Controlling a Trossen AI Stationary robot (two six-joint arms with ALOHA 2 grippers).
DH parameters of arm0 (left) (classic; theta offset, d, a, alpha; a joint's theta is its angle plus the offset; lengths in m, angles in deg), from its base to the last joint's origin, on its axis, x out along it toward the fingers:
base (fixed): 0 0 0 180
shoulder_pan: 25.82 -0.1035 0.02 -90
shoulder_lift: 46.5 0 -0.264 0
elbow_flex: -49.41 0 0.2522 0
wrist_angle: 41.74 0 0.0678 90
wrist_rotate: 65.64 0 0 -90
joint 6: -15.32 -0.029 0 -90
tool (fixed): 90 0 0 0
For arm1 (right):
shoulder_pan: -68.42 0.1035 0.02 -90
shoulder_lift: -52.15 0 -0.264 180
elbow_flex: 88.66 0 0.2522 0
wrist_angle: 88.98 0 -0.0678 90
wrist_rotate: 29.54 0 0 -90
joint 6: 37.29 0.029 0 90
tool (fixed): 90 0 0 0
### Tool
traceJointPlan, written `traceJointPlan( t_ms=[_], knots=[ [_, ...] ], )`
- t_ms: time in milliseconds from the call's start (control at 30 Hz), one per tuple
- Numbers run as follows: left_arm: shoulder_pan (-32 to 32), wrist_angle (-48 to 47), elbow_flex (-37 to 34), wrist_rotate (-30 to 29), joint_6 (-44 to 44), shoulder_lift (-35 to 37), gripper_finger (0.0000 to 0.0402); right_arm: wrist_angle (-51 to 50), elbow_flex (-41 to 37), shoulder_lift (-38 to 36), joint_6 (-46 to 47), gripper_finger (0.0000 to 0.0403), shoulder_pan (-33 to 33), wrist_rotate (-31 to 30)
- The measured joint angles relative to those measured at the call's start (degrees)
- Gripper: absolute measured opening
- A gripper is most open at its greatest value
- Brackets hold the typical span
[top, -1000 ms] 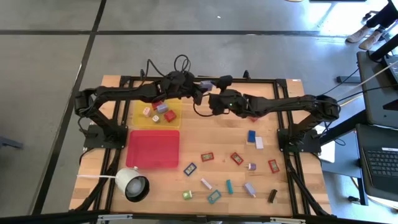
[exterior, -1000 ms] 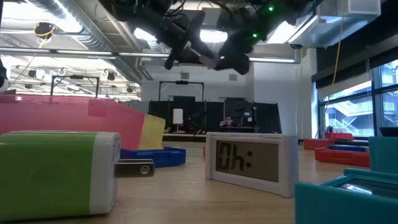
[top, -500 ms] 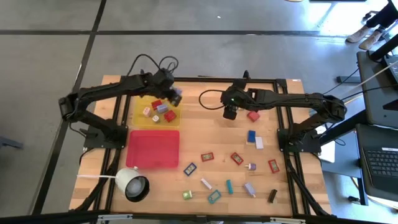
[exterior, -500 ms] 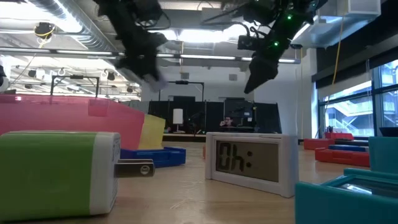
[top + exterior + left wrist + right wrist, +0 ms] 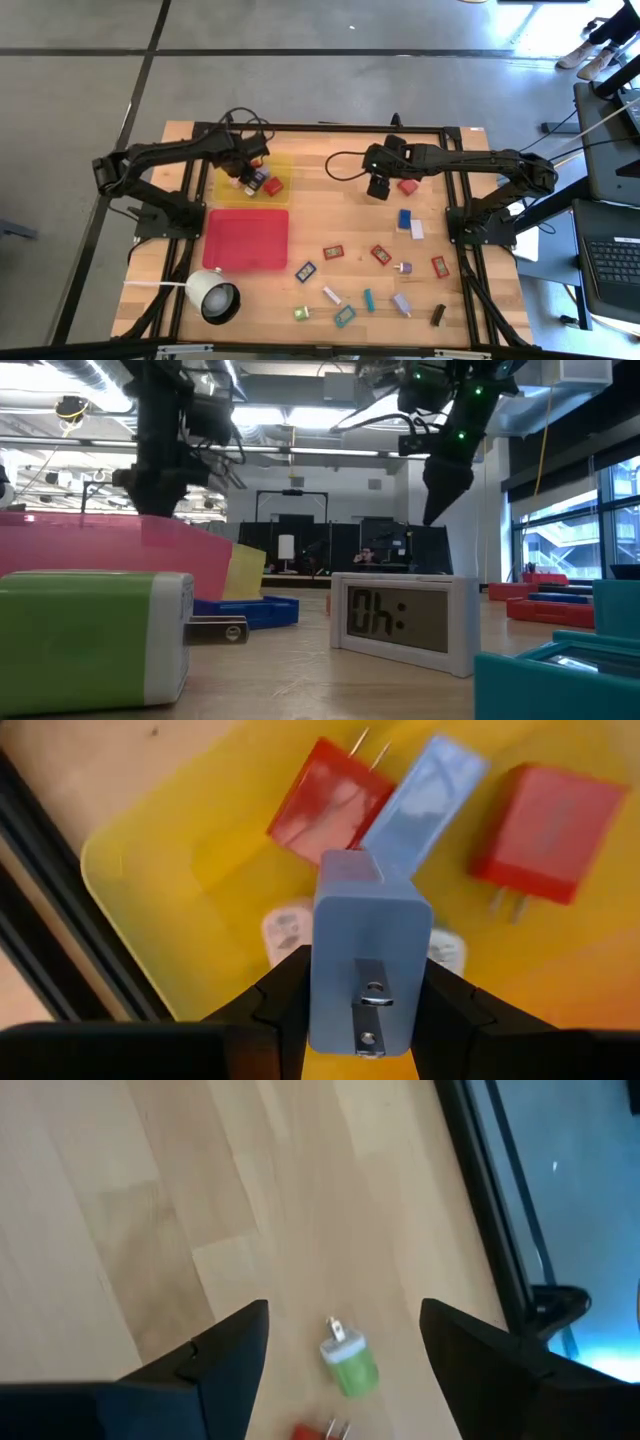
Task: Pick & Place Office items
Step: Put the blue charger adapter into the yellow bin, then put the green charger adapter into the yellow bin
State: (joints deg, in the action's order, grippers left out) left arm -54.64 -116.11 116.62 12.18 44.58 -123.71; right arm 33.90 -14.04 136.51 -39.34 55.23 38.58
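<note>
My left gripper (image 5: pixel 252 166) hangs over the yellow tray (image 5: pixel 282 192), pointing down, shut on a pale blue plug block (image 5: pixel 370 935). Under it in the tray lie two red blocks (image 5: pixel 330 800) (image 5: pixel 545 820), another pale blue one (image 5: pixel 425 795) and white pieces. My right gripper (image 5: pixel 379 189) stands open over bare wood at the middle of the table's far side, beside a red block (image 5: pixel 407 185). A green plug piece (image 5: pixel 347 1362) lies on the wood ahead of its fingers (image 5: pixel 230 1350). My left gripper pinches the pale blue block by two opposite sides (image 5: pixel 322 970) between its two fingers (image 5: pixel 285 1005). The fingers come from above, pointing down. The block's pronged face (image 5: pixel 368 1010) is turned toward the wrist. The block hangs above the tray's pieces, clear of them.
A red tray (image 5: pixel 245 240) lies just nearer than the yellow one, and a white cup-like thing with a cord (image 5: pixel 212 297) stands at the near left. Several small pieces, such as a blue one (image 5: pixel 404 218), are scattered over the near right half. Black frame rails run along the table's edges.
The two grippers were close together at the middle of the far edge. My left gripper has since swung toward the table's left edge with the blue block, tipping down and sinking over the yellow tray. My right gripper has drawn toward the right and tipped downward.
</note>
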Motion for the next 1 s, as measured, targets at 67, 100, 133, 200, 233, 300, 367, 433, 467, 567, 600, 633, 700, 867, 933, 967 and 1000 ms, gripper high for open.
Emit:
traceJointPlan(
  t_ms=[67,100,133,200,233,300,367,433,467,567,600,633,700,867,933,967,1000],
  knots=[
    [0.0,1.4,-1.5,-0.2,0.0,0.0,0.0126,0.1,-0.3,0.0,0.1,0.0263,0.0,0.0],
    [0.0,1.7,-2.2,-0.2,0.0,0.0,0.0126,0.3,-0.7,0.0,0.1,0.0263,0.0,0.0],
    [0.0,2.0,-2.8,-0.2,0.0,0.0,0.0126,0.4,-1.2,0.0,0.3,0.0263,-0.1,0.0],
    [0.0,3.2,-3.9,-0.2,0.0,0.0,0.0126,1.7,-2.8,0.0,1.1,0.0263,-0.4,-0.1],
    [0.0,3.8,-4.4,-0.3,0.0,0.0,0.0126,2.7,-3.9,0.0,1.6,0.0263,-0.6,-0.1],
    [0.0,4.5,-5.4,-0.2,0.0,-0.1,0.0126,3.6,-6.2,0.0,1.9,0.0263,-1.1,-0.2],
    [0.0,4.8,-6.1,-0.2,0.0,-0.1,0.0127,5.0,-8.0,0.0,1.9,0.0263,-1.6,-1.0],
    [0.0,5.8,-6.2,-0.4,0.0,-0.1,0.0131,5.7,-9.3,0.0,2.0,0.0263,-2.3,-1.9],
    [0.0,5.8,-6.2,-0.8,0.0,-0.1,0.0134,6.0,-9.8,0.0,2.2,0.0263,-2.7,-2.2],
    [0.0,6.7,-6.2,-2.1,0.0,-0.1,0.015,6.6,-10.1,0.0,3.5,0.0262,-4.1,-2.3],
    [0.0,6.7,-6.2,-2.3,0.0,-0.1,0.0157,6.6,-10.1,0.0,3.8,0.0262,-4.4,-2.3],
    [0.0,6.4,-6.2,-2.3,0.0,-0.1,0.0163,6.6,-10.1,0.0,3.9,0.0262,-4.8,-2.3],
    [0.0,6.5,-6.2,-2.3,0.0,-0.1,0.0176,7.0,-10.1,0.0,3.6,0.0262,-5.5,-2.2],
    [0.0,5.6,-4.5,-2.8,-2.7,0.0,0.02,9.3,-10.1,0.0,1.8,0.0262,-8.3,-0.1],
    [0.0,4.2,-3.0,-2.9,-3.5,0.0,0.0207,10.0,-10.1,0.0,1.6,0.0262,-10.0,3.3],
    [0.0,3.4,-2.1,-3.1,-3.6,0.0,0.0209,10.0,-10.1,0.0,1.5,0.0262,-10.9,5.0],
    [0.0,2.7,-1.0,-3.3,-4.0,0.0,0.0211,9.9,-10.1,0.0,1.1,0.0262,-11.8,6.5]
  ],
)
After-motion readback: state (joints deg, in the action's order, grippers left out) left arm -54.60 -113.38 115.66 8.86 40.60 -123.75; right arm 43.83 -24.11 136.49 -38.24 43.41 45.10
